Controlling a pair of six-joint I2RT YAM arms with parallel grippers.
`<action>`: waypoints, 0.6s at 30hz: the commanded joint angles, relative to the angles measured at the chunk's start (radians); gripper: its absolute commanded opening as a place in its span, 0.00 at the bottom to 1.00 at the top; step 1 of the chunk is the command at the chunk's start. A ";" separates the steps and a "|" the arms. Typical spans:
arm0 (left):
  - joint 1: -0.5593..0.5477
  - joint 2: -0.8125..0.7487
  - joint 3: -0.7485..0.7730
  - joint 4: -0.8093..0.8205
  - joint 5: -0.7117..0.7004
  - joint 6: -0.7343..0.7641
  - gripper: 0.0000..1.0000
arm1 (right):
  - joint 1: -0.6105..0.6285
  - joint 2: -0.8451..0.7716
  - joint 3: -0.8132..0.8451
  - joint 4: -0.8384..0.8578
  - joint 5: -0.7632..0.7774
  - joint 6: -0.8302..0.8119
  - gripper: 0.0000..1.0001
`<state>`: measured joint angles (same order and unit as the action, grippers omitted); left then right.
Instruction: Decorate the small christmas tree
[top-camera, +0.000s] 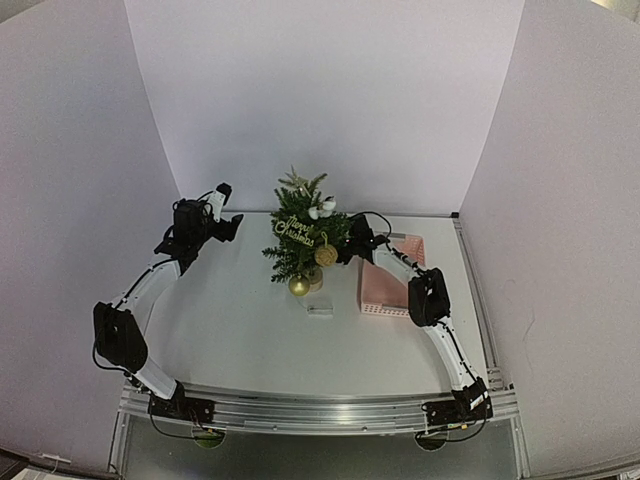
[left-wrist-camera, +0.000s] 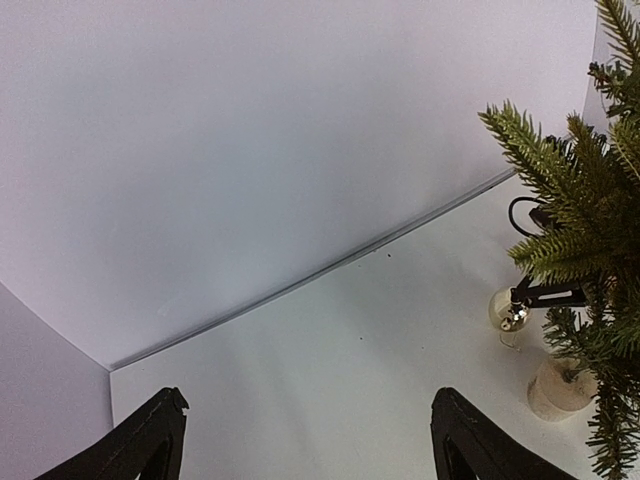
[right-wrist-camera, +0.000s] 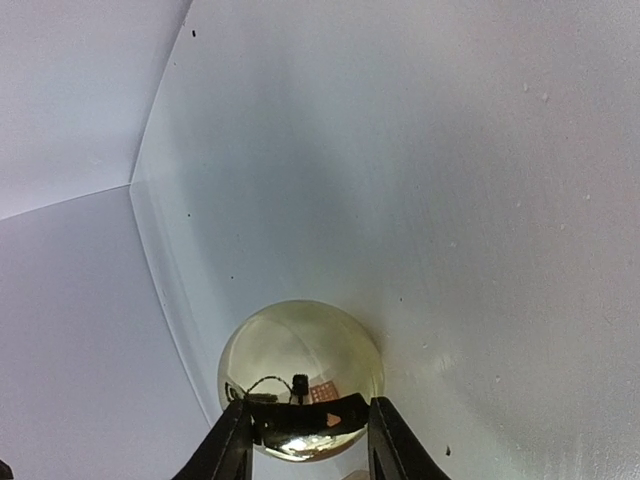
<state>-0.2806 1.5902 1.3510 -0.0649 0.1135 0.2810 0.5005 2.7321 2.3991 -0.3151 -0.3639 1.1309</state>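
Tree (top-camera: 303, 232) sits at the back of the table (top-camera: 250, 325), between the arms. Right gripper (right-wrist-camera: 309, 405) pinches a gold ball (right-wrist-camera: 300, 345) right beside it; left gripper (left-wrist-camera: 308, 405) hangs wide open, empty, off to its left.

A pink basket (top-camera: 380, 295) sits on the white table (top-camera: 240, 330), right of centre. A small clear piece (top-camera: 320, 310) lies just beside it. White walls (top-camera: 330, 90) enclose the table.

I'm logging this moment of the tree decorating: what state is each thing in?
Tree: upright, several ornaments already on it.
Left fingers: open, empty.
Right fingers: closed on the ball.
Gold ball: gripped, off the tree.
Basket: upright, contents unclear.
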 joint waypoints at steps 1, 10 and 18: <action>-0.001 -0.042 -0.006 0.042 0.017 0.002 0.85 | 0.002 -0.050 -0.034 -0.012 0.012 -0.003 0.36; -0.001 -0.046 -0.012 0.045 0.020 0.003 0.85 | -0.002 -0.096 -0.063 0.005 0.022 -0.016 0.34; 0.000 -0.047 -0.016 0.039 0.021 0.005 0.85 | -0.002 -0.143 -0.111 0.014 0.018 -0.035 0.34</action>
<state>-0.2806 1.5845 1.3368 -0.0510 0.1215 0.2832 0.4995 2.6851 2.3148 -0.2935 -0.3588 1.1235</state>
